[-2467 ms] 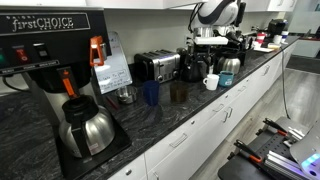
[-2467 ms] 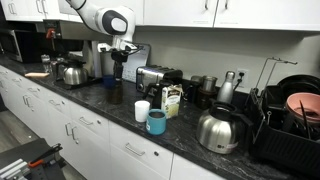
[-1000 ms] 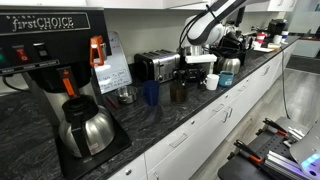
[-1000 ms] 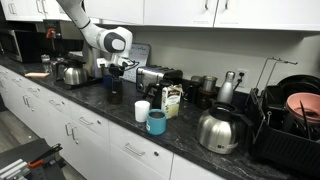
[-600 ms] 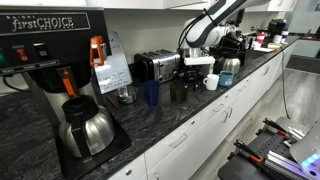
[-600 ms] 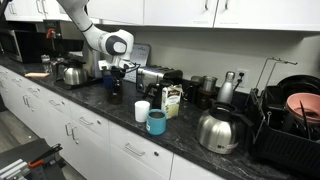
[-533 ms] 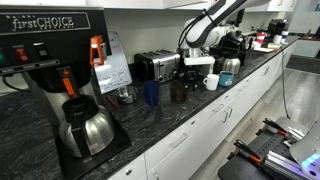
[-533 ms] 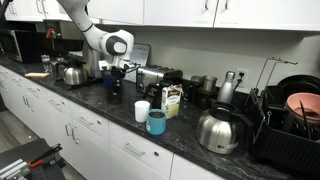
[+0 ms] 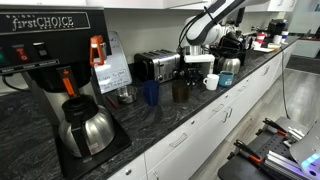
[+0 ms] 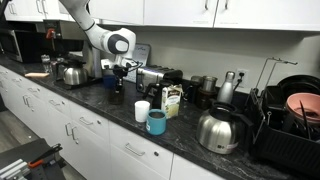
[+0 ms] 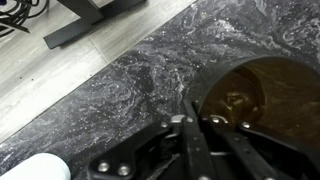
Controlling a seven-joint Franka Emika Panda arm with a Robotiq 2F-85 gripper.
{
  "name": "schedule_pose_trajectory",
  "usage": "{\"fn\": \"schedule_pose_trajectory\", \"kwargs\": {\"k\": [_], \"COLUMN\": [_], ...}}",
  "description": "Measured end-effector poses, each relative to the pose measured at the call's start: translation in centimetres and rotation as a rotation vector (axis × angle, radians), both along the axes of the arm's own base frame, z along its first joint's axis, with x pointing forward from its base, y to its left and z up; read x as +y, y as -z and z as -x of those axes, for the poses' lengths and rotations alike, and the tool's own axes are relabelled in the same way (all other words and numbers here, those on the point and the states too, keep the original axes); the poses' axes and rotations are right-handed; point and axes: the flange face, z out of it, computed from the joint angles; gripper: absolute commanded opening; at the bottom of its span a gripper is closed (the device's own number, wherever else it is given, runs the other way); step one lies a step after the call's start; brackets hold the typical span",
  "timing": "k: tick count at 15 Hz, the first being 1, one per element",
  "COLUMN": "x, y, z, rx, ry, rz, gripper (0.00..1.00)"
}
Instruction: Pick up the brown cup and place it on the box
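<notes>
The brown cup stands upright on the dark stone counter and fills the right of the wrist view. My gripper is shut on its left rim, one finger inside the cup and one outside. In both exterior views the gripper reaches straight down onto the cup. The box, a printed carton, stands upright farther along the counter beside the toaster.
A blue cup and a white mug stand close to the brown cup. A toaster, a steel carafe, a kettle and a coffee machine crowd the counter.
The arm has come down from above the counter onto the brown cup. Over the last second it has hardly moved, and the cup stands where it was.
</notes>
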Motion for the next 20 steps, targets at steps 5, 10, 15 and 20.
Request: {"fn": "schedule_pose_trajectory", "kwargs": {"k": [5, 10, 15, 20], "x": [-1.1, -4.4, -8.0, -11.9], "y": [-1.7, -8.0, -13.3, -16.3], "z": [-0.3, 0.6, 4.4, 6.8], "rx": [-0.026, -0.085, -0.094, -0.105], "ry": [0.018, 0.038, 0.048, 0.065], "rz": [-0.003, -0.026, -0.039, -0.047], "gripper": [0.01, 0.01, 0.01, 0.01]}}
